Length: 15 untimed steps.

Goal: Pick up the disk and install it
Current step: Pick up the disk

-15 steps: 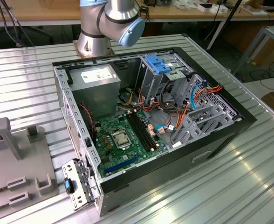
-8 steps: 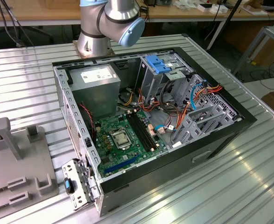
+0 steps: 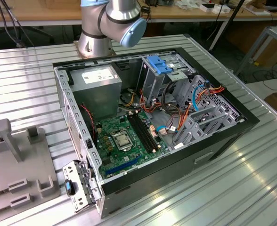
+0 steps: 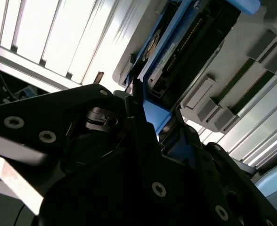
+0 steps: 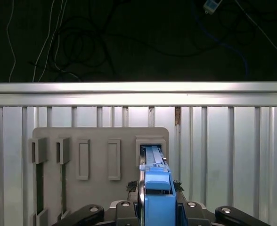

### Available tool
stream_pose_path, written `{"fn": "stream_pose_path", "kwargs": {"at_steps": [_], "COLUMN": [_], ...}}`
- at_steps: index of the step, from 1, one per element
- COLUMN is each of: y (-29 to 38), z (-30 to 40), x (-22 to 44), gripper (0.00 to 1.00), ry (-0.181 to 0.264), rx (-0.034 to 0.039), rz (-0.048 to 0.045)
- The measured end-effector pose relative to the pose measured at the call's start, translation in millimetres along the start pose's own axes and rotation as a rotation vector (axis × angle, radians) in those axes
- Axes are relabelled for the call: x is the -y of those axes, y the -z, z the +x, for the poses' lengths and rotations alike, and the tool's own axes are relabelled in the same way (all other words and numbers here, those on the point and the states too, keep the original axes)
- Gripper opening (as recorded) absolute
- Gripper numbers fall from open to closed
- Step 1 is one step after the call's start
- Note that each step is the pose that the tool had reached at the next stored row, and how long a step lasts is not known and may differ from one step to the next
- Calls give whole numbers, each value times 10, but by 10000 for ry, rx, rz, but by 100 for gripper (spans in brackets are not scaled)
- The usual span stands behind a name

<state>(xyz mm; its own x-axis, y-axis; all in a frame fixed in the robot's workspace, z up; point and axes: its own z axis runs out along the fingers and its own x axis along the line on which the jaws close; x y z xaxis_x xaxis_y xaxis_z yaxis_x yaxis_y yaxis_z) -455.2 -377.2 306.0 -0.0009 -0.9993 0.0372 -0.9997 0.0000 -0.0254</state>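
The disk (image 5: pixel 152 160) is a grey drive in a bright blue carrier frame, standing on edge. Its far end sits at a rectangular slot of a grey holder plate (image 5: pixel 101 141). My gripper (image 5: pixel 153 186) is shut on the disk, with a dark finger pressed against each side of the blue frame. In the second wrist view the disk (image 4: pixel 176 52) runs away from the dark gripper body (image 4: pixel 143 117) towards the grey holder (image 4: pixel 209 108). The open computer case (image 3: pixel 152 117) lies on the table in the exterior view.
The case holds a green motherboard (image 3: pixel 124 136), a grey power supply (image 3: pixel 98 87), orange and blue cables, and a light-blue ribbed bracket (image 3: pixel 159 63) on the drive cage. The arm's base (image 3: pixel 98 33) stands behind the case. The grey holder (image 3: pixel 35 160) sits at the exterior view's left on a ribbed metal table (image 3: pixel 232 188).
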Motion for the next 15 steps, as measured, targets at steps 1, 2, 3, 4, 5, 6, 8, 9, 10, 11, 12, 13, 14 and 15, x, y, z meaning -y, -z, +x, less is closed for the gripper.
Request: {"fn": "stream_pose_path", "kwargs": {"at_steps": [1, 2, 3, 4, 5, 6, 8, 9, 10, 11, 12, 13, 14, 15], "y": [3, 4, 4, 5, 5, 5, 5, 5, 5, 5, 5, 5, 5, 5], "z": [0, 0, 0, 0, 0, 0, -1, -1, -1, -1, -1, -1, -1, -1], "x": [0, 0, 0, 0, 0, 0, 1, 1, 1, 0, 1, 0, 1, 1], "gripper": [37, 37, 37, 37, 37, 37, 37, 37, 37, 37, 37, 37, 37, 37], "ry": [0, 1, 1, 1, 1, 1, -9, -26, -41, -45, -46, -46, -47, -47], "rx": [-24, -40, -49, -50, -50, -51, -51, -52, -52, -52, -52, -52, -52, -52], "rz": [-1, 0, 1, 0, 0, 0, -1, -1, -1, -2, -2, -2, -2, -2]}}
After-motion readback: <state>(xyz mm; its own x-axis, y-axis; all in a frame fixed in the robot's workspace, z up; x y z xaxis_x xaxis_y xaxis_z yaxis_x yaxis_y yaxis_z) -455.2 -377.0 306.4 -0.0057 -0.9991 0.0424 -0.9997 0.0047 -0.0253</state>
